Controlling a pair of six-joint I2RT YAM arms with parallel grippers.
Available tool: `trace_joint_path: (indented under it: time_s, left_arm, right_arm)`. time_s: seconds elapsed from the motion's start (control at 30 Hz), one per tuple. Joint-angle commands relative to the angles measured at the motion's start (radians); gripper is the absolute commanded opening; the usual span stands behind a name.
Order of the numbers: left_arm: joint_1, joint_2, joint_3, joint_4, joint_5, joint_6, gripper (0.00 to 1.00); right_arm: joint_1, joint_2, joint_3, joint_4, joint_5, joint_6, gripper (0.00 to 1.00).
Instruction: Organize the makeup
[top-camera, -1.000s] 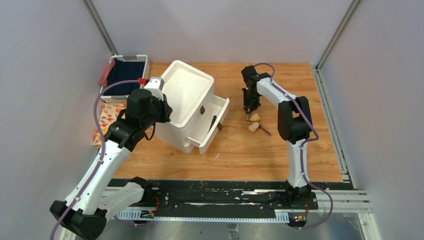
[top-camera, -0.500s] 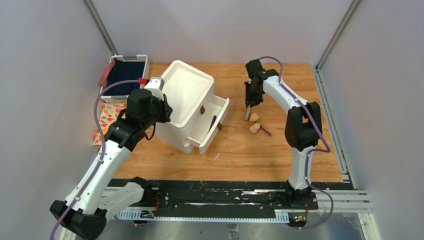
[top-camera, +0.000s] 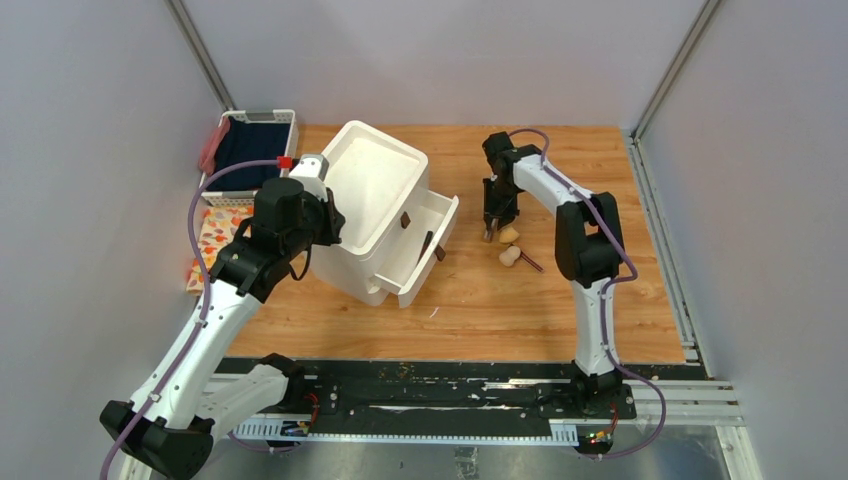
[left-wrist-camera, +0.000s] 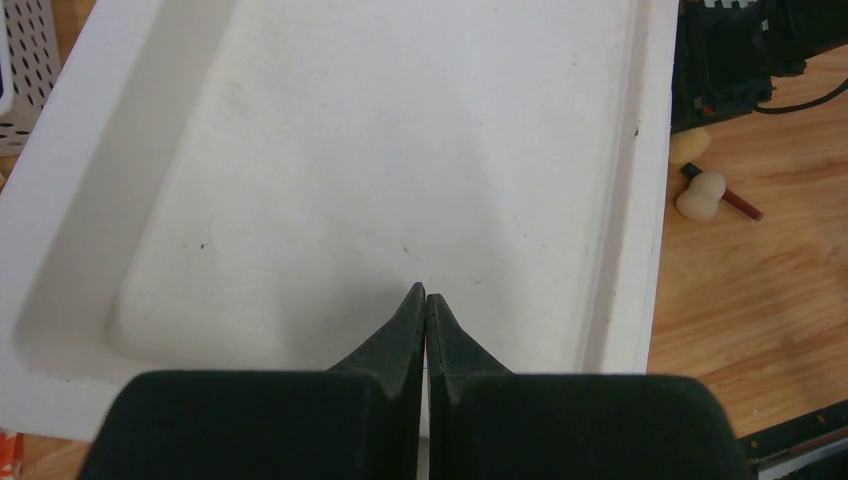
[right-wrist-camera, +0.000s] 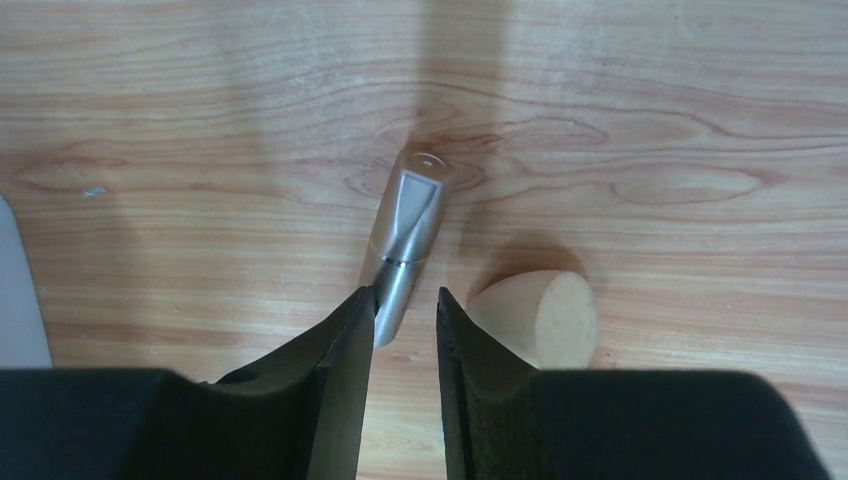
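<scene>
We see the right gripper (right-wrist-camera: 405, 292) low on the drawer side of the box (top-camera: 375, 190), jaws at a narrow gap. The end of the tube (right-wrist-camera: 408, 225) sits in that gap against one finger, the other finger clear. Beige wedge (right-wrist-camera: 540, 315) lies just beside the tube, with gourd sponge (top-camera: 509, 254) and reddish stick (top-camera: 530, 264) near. Black stick (top-camera: 428, 243) lies in the box's open drawer (top-camera: 443, 222). Left gripper (left-wrist-camera: 426, 293) is closed on nothing, over the box top.

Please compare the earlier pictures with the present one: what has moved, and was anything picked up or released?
The right gripper rose with a silver tube hanging from it, then came down again. Now its jaws stand apart and the tube lies on the table, seemingly released. The left gripper, shut over the drawer box, and the beige sponges stayed put.
</scene>
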Motion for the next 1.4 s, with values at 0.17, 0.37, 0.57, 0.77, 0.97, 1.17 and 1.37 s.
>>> trace_joint_path:
  time_s: [0.17, 0.37, 0.57, 0.77, 0.97, 1.17, 1.37]
  left_arm:
    - [-0.007, -0.004, -0.021, 0.014, 0.004, 0.008, 0.0]
    - [-0.007, -0.013, -0.019, 0.01, 0.0, 0.01, 0.0]
    - [-0.007, -0.016, -0.023, 0.012, 0.01, 0.003, 0.0]
    - [-0.007, -0.025, -0.023, 0.007, 0.004, 0.005, 0.0]
    - [-0.007, -0.016, -0.024, 0.012, 0.017, -0.009, 0.0]
    - [-0.007, -0.018, -0.018, 0.012, 0.018, -0.01, 0.0]
    - [-0.007, -0.027, -0.015, 0.01, 0.018, -0.009, 0.0]
  right_arm:
    - [0.017, 0.1, 0.053, -0.055, -0.004, 0.031, 0.33]
    - [0.039, 0.139, 0.067, -0.055, -0.015, 0.049, 0.32]
    - [0.048, 0.144, 0.042, -0.052, -0.015, 0.058, 0.19]
    - [0.053, -0.039, -0.083, 0.03, 0.011, 0.077, 0.0]
    - [0.082, -0.294, -0.178, 0.06, -0.007, 0.093, 0.0]
    - [0.183, -0.464, -0.178, 0.069, -0.027, 0.111, 0.0]
    - [0.283, -0.479, -0.163, 0.144, -0.184, 0.161, 0.0]
